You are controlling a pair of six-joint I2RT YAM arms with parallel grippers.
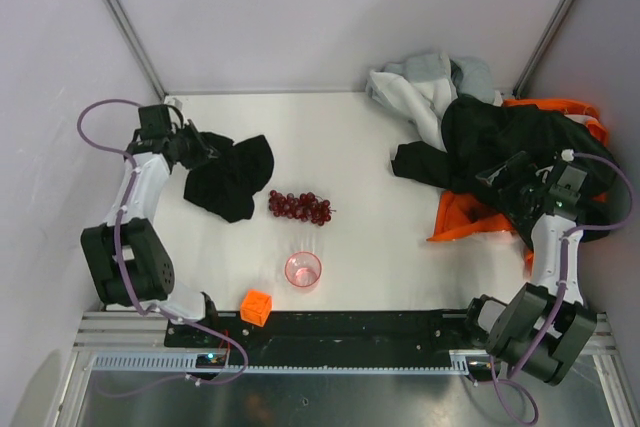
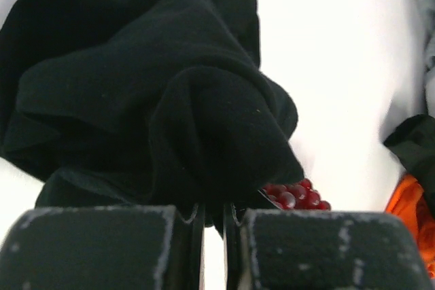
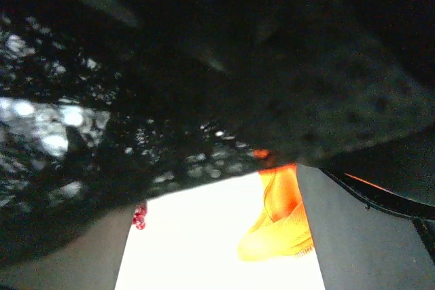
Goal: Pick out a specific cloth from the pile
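Observation:
The small black cloth (image 1: 232, 177) lies crumpled on the white table at the left, apart from the pile. My left gripper (image 1: 202, 147) is at its left edge. In the left wrist view the cloth (image 2: 156, 100) covers about half the frame and a fold sits pinched between the nearly closed jaws of that gripper (image 2: 213, 236). The pile at the back right holds a large black garment (image 1: 500, 137), an orange one (image 1: 460, 217) and pale grey-white ones (image 1: 420, 87). My right gripper (image 1: 505, 175) rests in the pile, open. In its wrist view (image 3: 217, 188) black fabric (image 3: 204, 66) drapes over its fingers.
A bunch of red grapes (image 1: 300, 207) lies right of the cloth, also seen behind it (image 2: 296, 195). A pink cup (image 1: 303, 270) and an orange cube (image 1: 257, 306) stand near the front edge. White walls enclose the table on three sides.

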